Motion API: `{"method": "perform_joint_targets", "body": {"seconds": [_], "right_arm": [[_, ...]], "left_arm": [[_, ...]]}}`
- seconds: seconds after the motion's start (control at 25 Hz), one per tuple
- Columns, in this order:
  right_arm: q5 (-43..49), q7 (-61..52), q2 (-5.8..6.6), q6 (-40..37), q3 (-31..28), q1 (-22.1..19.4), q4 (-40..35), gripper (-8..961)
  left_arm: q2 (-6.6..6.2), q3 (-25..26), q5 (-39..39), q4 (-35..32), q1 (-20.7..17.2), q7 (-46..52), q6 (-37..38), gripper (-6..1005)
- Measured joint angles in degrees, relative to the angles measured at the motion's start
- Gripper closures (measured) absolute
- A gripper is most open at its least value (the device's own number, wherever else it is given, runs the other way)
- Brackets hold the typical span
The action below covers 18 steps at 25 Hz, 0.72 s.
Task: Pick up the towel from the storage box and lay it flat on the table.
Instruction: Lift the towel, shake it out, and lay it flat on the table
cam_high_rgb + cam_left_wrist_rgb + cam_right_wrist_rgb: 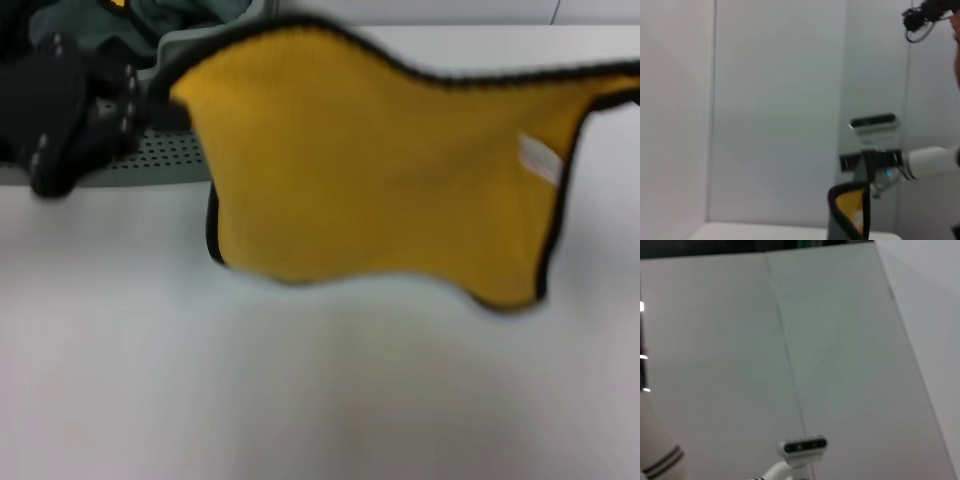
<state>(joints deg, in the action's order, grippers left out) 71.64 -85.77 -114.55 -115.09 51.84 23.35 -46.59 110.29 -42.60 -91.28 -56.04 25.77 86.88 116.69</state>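
We see a plain white wall point(775, 100) of flat panels, with thin vertical seams point(715, 110) between them. A second pale wall point(840, 350) carries one long seam point(790, 370) and meets another panel at a corner. Light is soft and even.

The towel point(380, 170) is spread wide in the air above the desk point(300, 390). Its yellow side faces the head camera. It has a thin black edge and a small white tag near one side. Its bottom edge hangs wavy and its top corners are pulled up and out. The storage box point(160, 155) sits behind its left corner. The box is pale grey-green with little holes in its wall.
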Motion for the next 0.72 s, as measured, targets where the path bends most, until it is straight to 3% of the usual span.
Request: {"method": "perform_joint_targets", "body": {"seconds": [0.08,0.2,0.32,0.4,0.48,0.6,0.64,0.68,0.72], "right_arm": [[-0.93,-0.37,-0.49,-2.76,-0.04,-2.09,-1.28,874],[-2.97,-0.97,-0.72,-6.89,0.34,-4.94,-2.0,873],[-4.04,-1.56,-0.63,-7.83,1.51,-7.87,-1.89,872],[-3.23,-1.18,-0.71,-7.81,1.9,-8.57,-0.96,872],[-0.75,-0.1,-0.76,-7.63,2.76,-8.27,2.12,871],[4.06,2.12,-0.82,-5.07,3.61,-5.35,9.08,870],[5.51,3.23,-0.85,-3.3,3.68,-4.19,11.3,870],[6.88,4.78,-0.86,-0.99,3.76,-2.89,13.76,869],[7.63,6.11,-0.86,0.84,3.77,-2.07,15.3,869]], "left_arm": [[-1.48,-5.76,4.12,-2.37,-3.23,0.39,0.03,977],[-5.09,-15.61,12.85,-5.21,-7.89,0.4,0.07,977],[-7.91,-21.35,18.21,-7.46,-11.41,-0.06,0.13,976],[-8.21,-22.32,16.97,-8.83,-12.65,0.34,0.08,976],[-7.57,-21.63,12.95,-9.0,-13.05,1.21,-0.05,976],[-4.06,-15.35,0.25,-6.38,-10.85,2.62,-0.27,975],[-4.06,-15.35,0.25,-6.38,-10.85,2.62,-0.27,975],[-2.53,-12.24,-5.14,-5.02,-9.4,2.57,-0.38,975],[0.77,-4.69,-17.89,-2.15,-5.23,1.44,-1.31,975]]}}
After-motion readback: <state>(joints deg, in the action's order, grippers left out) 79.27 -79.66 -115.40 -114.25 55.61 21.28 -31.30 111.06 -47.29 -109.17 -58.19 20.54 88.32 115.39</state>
